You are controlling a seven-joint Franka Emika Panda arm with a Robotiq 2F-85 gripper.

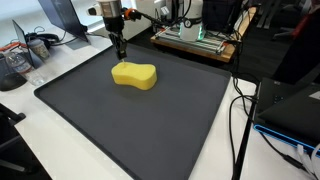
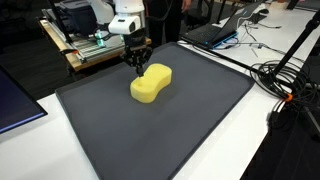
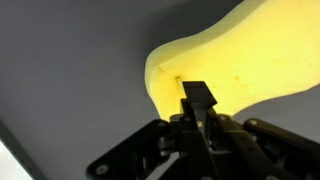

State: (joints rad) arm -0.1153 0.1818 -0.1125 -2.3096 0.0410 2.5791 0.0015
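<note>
**No legible writing in any view**

No text, label, brand, number or sign can be read; the rack of equipment (image 1: 195, 35) at the table's far edge is too small and blurred in both exterior views for any lettering to be made out; in the wrist view the yellow sponge (image 3: 240, 60) shows a plain surface, and the dark body of the gripper (image 3: 197, 98) shows no mark that can be read.
</note>
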